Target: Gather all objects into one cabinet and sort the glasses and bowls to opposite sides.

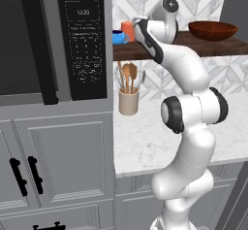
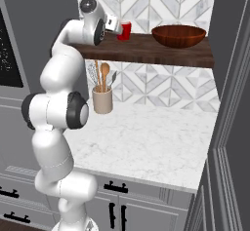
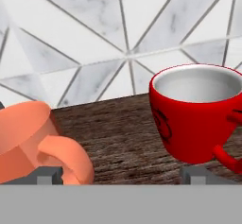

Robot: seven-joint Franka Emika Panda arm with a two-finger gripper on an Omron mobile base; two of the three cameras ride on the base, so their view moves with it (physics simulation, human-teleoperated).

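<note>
On the dark wooden shelf (image 2: 151, 52), the cabinet, a red mug (image 3: 196, 119) stands upright at the right of the hand view. An orange mug (image 3: 28, 138) sits at the left with its handle toward me. My gripper (image 3: 122, 175) is open, its fingertips (image 3: 47, 175) spread wide, with bare wood between them and nothing held. From the right base, the gripper (image 2: 118, 26) is just left of the red mug (image 2: 125, 30). A squat blue mug (image 1: 118, 37) and the orange mug (image 1: 128, 30) stand at the shelf's left end. The wide brown bowl (image 1: 213, 30) rests at the right end.
A beige utensil crock (image 1: 129, 100) stands on the marble counter (image 2: 146, 147) under the shelf. A black microwave (image 1: 82, 40) borders the shelf on the left, and a dark wall panel (image 2: 229, 103) closes the right side. Grey cabinet doors (image 1: 58, 166) lie below.
</note>
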